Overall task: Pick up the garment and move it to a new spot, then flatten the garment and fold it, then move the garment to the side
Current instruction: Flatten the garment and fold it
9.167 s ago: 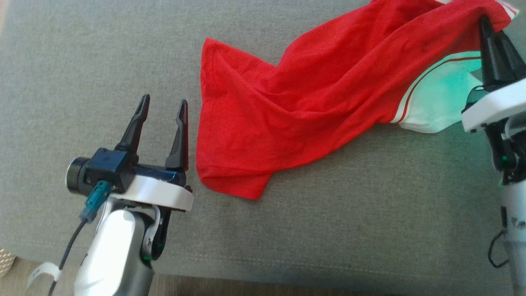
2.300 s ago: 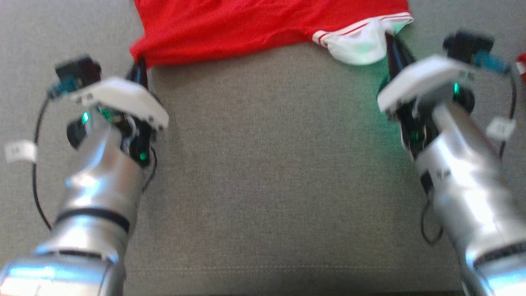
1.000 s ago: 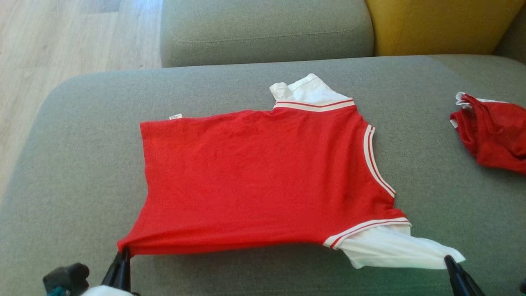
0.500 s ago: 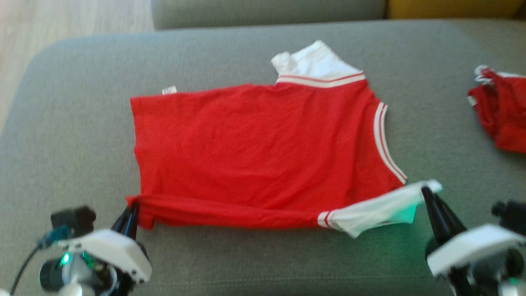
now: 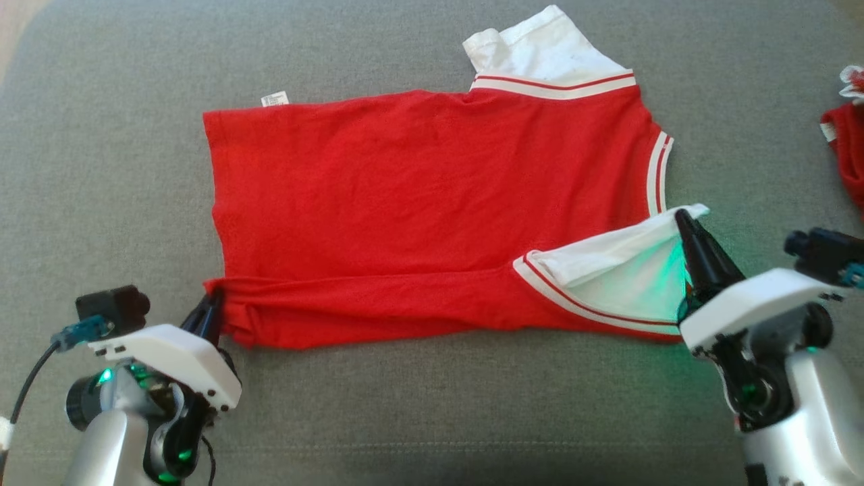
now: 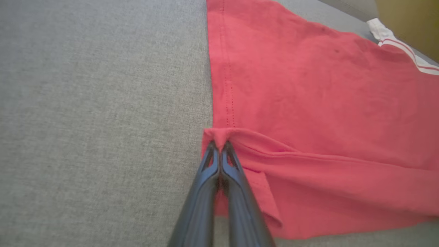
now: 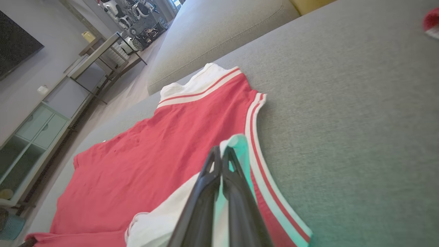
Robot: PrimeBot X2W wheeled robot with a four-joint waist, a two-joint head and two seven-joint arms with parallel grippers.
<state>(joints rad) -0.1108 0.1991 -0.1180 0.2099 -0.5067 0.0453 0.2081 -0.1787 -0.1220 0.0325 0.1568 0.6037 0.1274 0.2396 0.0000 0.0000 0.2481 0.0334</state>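
- Shirt (image 5: 432, 202): red with white sleeves, spread flat ahead of and between both pairs of fingers, near edge folded over.
- Left gripper (image 5: 214, 300): fingers pressed together, pinching the red hem corner.
- Right gripper (image 5: 683, 223): fingers pressed together, pinching the white sleeve.
- Sofa cushion (image 5: 418, 412): grey weave, under the fingers.
- Red cloth (image 5: 849, 152): well right of the right fingers.
- Room: glass-door cabinet (image 7: 31, 137) and dark screen (image 7: 13, 44), far beyond the right fingers.
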